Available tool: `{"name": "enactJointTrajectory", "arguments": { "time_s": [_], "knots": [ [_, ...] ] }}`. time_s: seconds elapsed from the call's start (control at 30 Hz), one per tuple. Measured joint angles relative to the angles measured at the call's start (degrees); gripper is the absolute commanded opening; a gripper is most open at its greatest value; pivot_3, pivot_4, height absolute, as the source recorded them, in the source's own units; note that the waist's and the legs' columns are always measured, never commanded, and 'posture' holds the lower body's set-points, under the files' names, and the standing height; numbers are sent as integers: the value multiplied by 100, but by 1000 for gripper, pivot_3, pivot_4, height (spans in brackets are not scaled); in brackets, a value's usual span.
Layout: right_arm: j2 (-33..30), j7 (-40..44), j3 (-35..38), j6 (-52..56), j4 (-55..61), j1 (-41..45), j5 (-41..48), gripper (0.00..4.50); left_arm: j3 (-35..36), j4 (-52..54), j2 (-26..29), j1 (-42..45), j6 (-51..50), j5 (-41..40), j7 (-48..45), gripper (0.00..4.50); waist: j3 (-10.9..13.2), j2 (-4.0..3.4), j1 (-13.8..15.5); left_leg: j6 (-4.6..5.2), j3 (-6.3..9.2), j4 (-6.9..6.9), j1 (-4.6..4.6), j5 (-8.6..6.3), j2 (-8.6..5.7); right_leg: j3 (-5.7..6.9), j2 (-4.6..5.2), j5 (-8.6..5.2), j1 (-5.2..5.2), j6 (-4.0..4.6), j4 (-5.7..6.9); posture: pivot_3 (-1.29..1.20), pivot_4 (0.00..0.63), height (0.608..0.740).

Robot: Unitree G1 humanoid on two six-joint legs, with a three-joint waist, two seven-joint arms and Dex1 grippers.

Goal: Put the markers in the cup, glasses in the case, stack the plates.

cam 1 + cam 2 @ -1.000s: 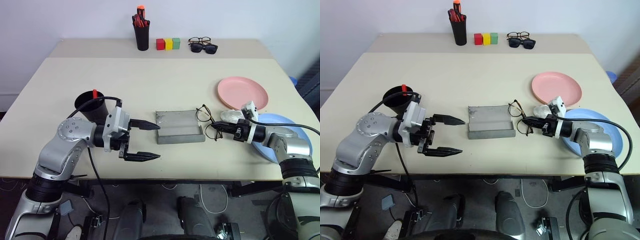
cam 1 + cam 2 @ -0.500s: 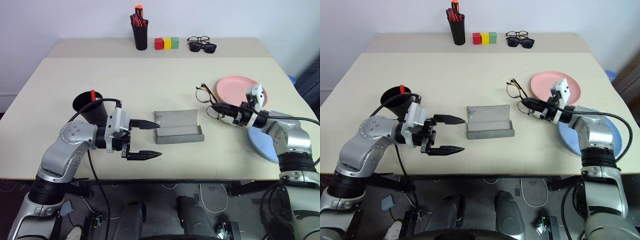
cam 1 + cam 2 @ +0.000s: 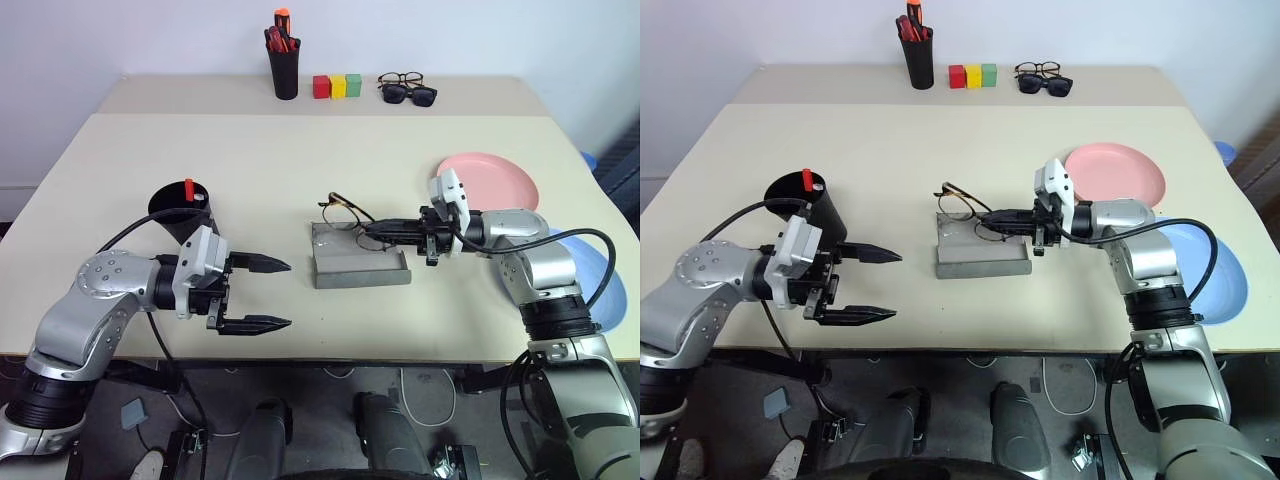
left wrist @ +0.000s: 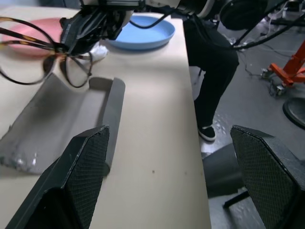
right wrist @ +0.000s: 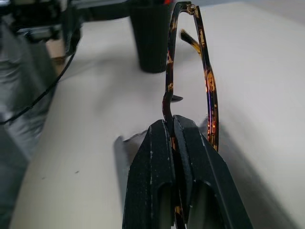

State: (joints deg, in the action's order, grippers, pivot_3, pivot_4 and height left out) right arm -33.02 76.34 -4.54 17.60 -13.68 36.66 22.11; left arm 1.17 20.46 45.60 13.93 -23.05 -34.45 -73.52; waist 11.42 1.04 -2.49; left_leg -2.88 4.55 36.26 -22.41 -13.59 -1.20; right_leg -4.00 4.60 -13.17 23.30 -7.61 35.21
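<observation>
Left eye view: two plates (image 3: 487,180) are seen at 3 o'clock; one case (image 3: 358,262) lies central on the surface (image 3: 300,160). One pair of glasses (image 3: 348,212) is clamped by the right end effector (image 3: 372,230) above the case. Left wrist view: the left end effector (image 4: 171,181) is spread apart, empty.

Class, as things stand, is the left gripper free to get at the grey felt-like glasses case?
Probably yes: the left gripper is open and holds nothing, with bare table between it and the grey felt-like glasses case.
</observation>
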Motion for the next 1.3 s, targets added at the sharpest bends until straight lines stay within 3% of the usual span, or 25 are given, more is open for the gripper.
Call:
{"name": "enactJointTrajectory", "arguments": {
  "time_s": [0.57, 0.7, 0.9, 1.13, 1.23, 1.3],
  "knots": [
    [-303, 372, -443, -812, -918, 111, -968, 71, 170, 297, 66, -325, 84, -132, 126, 4143, 0, -1, -9, 0, -3, -1, 1, 0, 1, -1, 0, 0, 2, 1, 1, 0, 150, 740],
    [-348, 449, -445, -798, -927, 153, -1013, 1431, 226, 296, 115, -426, 85, -132, 118, 4143, 1, -1, -9, 0, -2, -2, 0, 0, 1, -1, 0, 0, 3, 1, 1, 0, 150, 740],
    [-409, 439, -422, -766, -884, 175, -1002, 4370, 231, 290, 103, -404, 85, -131, 145, 4143, 1, -1, -8, 0, -2, -2, 0, 0, 1, -1, 0, 0, 3, 1, 1, 0, 150, 740],
    [-846, 347, 97, -339, -112, -166, -603, 4370, 96, -10, -339, 274, -34, 28, 742, 4143, 1, 0, 38, 0, 0, 1, -2, 0, -2, 0, 1, 0, -1, -1, 0, 0, 150, 740],
    [-1457, 272, 699, 36, 717, -991, -273, 4370, -278, -328, -762, 861, 3, 429, 1163, 4143, 0, 2, 150, 0, 5, 0, -6, 0, -7, 2, 3, -2, -3, -7, -5, 0, 150, 740],
    [-1770, 136, 1317, 106, 1198, -1840, -110, 4400, -582, -719, -1116, 1368, -122, 723, 1510, 3591, 0, 4, 211, 1, 9, 2, -8, -1, -9, 5, 4, -3, -7, -14, -9, 0, 150, 740]
  ]
}}
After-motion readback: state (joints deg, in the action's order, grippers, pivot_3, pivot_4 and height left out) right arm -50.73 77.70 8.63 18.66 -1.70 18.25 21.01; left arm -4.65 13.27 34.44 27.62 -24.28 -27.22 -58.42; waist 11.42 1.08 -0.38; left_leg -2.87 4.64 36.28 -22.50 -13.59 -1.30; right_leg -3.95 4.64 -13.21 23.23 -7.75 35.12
